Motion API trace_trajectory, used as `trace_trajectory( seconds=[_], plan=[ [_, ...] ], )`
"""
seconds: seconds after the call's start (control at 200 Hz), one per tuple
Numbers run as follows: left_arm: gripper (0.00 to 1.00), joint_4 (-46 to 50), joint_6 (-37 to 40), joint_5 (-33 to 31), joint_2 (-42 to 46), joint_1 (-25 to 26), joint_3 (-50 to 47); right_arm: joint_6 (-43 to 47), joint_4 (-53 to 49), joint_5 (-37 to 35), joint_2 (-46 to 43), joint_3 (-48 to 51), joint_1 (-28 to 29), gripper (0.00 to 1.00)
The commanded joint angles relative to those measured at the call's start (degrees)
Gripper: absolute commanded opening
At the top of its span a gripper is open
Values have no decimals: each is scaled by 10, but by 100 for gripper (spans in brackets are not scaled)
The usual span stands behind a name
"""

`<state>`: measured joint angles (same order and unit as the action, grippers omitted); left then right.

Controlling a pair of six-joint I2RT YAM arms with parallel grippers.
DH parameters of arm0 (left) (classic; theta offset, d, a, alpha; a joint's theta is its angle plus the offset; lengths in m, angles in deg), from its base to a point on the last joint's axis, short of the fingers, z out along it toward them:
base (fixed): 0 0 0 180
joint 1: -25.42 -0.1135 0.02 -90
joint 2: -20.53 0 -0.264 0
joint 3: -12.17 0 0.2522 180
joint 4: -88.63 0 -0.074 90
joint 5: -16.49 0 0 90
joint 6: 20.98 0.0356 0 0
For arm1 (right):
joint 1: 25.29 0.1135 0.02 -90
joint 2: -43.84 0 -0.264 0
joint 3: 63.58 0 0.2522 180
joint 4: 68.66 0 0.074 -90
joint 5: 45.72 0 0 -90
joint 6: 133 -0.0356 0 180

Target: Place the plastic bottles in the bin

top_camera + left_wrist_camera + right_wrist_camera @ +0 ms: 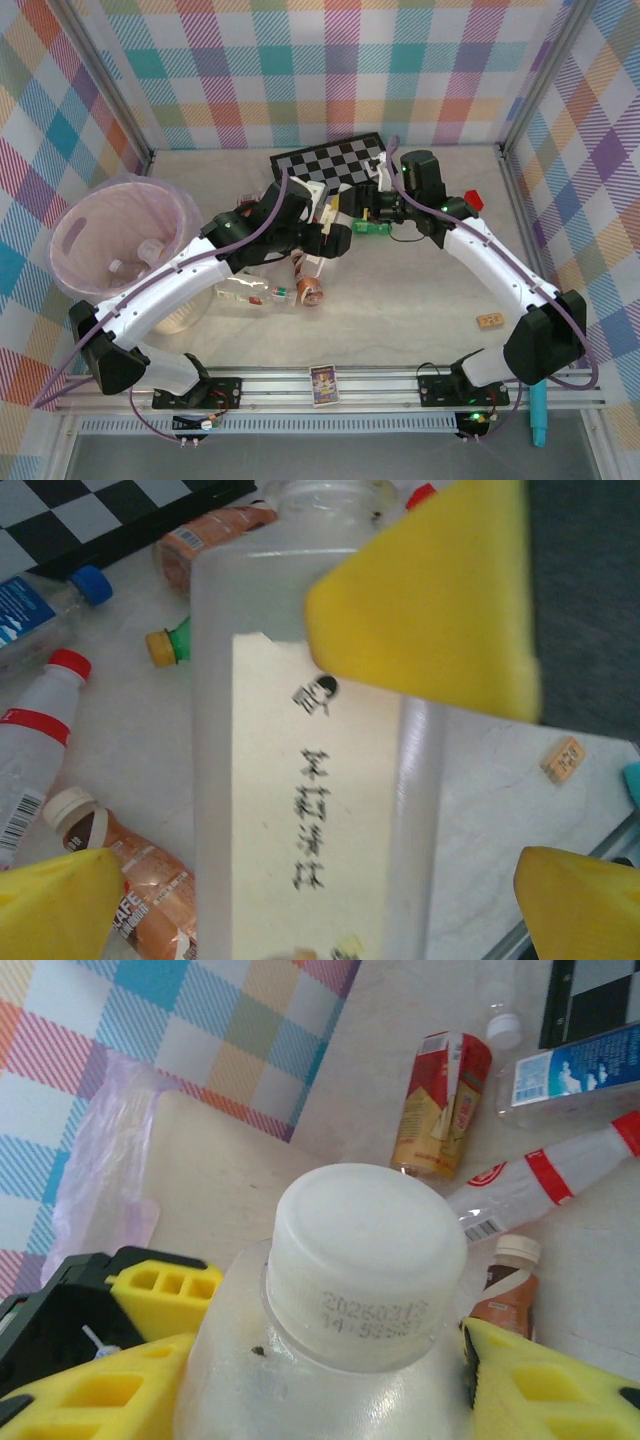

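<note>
Ahead of me lies a checkerboard [335,160] — a red block [474,199] to its right, a small tan tile [489,321] nearer me.

A robotics lab test cell. A pale bench [420,300] is boxed in by plaid-patterned panels [330,70] on metal frame posts [115,95]. A white left arm [170,285] and right arm [500,265] are bolted to an aluminium rail [380,385] at the near edge. A black-and-white checkerboard [330,160] lies at the back.
</note>
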<state>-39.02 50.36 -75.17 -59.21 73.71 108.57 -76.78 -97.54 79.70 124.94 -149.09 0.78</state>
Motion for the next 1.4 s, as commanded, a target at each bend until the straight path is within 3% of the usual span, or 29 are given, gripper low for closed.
trace_trajectory(
  seconds=[0.0,0.29,0.405,0.565,0.715,0.945,1.155,1.395],
  plan=[
    [98,-19,-7,-26,-5,4,-11,9,34,37,-14,-18,3,36],
    [66,-40,-17,6,-14,4,-17,1,51,46,-22,-14,4,36],
    [58,-42,-18,7,-16,4,-16,0,51,44,-20,-15,3,38],
    [52,-41,-20,5,-16,0,-18,-4,42,38,-18,-18,3,56],
    [51,-31,-23,-8,-8,-10,-20,5,-4,0,-37,-28,-6,81],
    [50,0,-7,-18,8,-35,0,43,-87,-68,-91,-35,-37,91],
    [45,94,36,-39,30,-96,89,83,-149,-136,-121,-15,-39,91],
    [34,190,84,-21,66,-249,194,100,-174,-145,-123,10,-38,91]
  ],
)
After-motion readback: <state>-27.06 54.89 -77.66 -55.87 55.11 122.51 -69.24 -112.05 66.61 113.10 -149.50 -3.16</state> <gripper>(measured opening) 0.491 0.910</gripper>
